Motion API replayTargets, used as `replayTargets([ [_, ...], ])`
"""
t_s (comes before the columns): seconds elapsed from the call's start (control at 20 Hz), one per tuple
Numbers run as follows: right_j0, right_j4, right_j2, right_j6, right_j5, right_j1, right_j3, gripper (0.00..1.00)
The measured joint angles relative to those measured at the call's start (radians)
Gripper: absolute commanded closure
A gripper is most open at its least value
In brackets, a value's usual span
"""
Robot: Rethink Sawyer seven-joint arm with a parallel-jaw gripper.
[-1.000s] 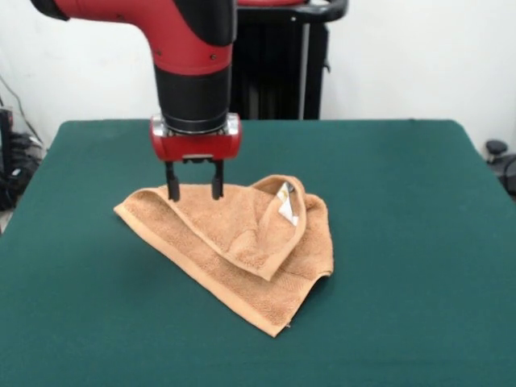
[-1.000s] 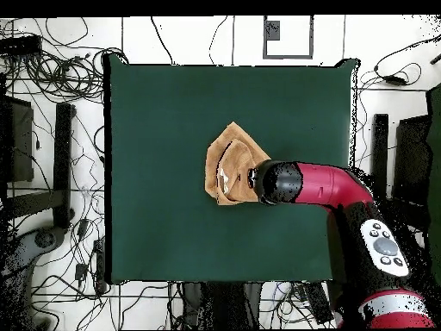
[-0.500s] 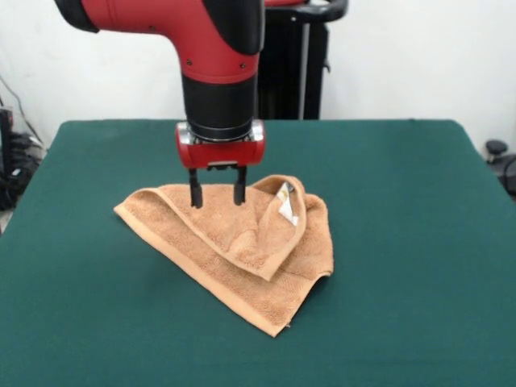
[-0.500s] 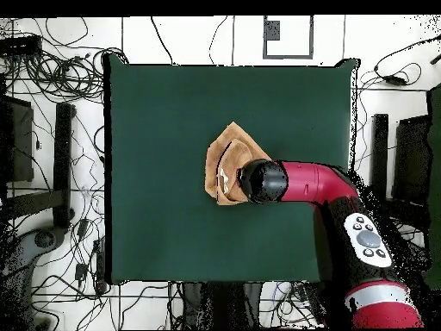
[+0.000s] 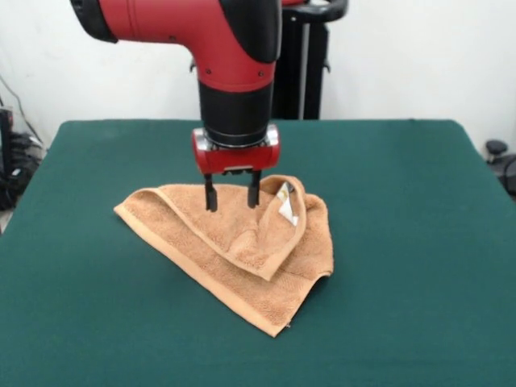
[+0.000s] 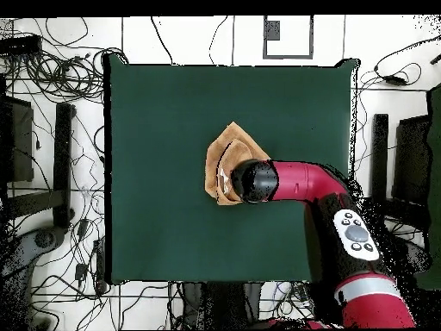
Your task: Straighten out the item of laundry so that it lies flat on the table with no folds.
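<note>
front view: the gripper point(image 5: 232, 196) hung with jaws spread just above the rumpled towel point(image 5: 234, 243), which lay folded near the middle of the green worktop point(image 5: 403, 242).

overhead view: the arm point(image 6: 297, 183) hid part of the towel point(image 6: 226, 155).

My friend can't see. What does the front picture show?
A red and black robot arm holds its open tool just above a crumpled orange-tan towel. The towel lies folded over itself, a white tag showing, on a dark green table.
</note>
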State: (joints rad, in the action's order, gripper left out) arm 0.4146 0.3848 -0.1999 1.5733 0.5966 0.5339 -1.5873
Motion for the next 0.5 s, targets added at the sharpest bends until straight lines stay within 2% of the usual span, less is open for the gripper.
replayTargets([
  [0.5, -0.036, -0.024, 0.012, 0.000, 0.000, -0.047, 0.039, 0.00],
])
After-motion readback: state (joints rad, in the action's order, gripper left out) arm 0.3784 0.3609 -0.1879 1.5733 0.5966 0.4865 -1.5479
